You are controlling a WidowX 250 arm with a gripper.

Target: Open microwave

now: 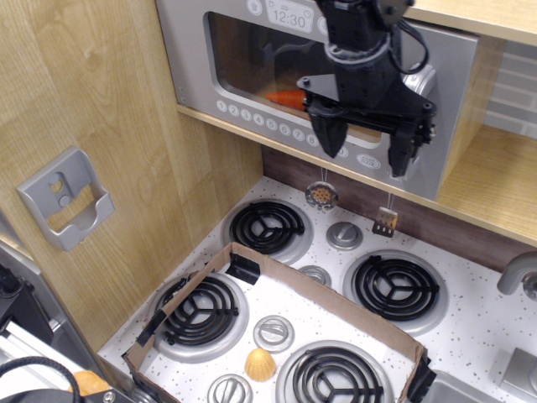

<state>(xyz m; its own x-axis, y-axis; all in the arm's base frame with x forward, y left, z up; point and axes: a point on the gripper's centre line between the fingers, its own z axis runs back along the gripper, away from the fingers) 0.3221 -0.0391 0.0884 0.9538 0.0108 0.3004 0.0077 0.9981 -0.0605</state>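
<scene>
The silver-grey toy microwave (pixel 197 59) sits on a wooden shelf at the top, door shut. Its clear window shows an orange carrot (pixel 285 98) inside. A clock display (pixel 289 14) reads 12:30, and a row of small white buttons (pixel 260 119) runs along the bottom. My black gripper (pixel 367 144) hangs open in front of the door's right part, fingers pointing down. The right finger (pixel 401 151) covers most of the vertical grey handle (pixel 428 82); only its top shows. I cannot tell if a finger touches the handle.
Below is a white speckled toy stove with black coil burners (pixel 267 227) and grey knobs (pixel 344 235). A cardboard tray (pixel 277 273) lies over the front burners with a yellow shell-like piece (pixel 260 364). A grey wall holder (pixel 63 197) is on the left wood panel.
</scene>
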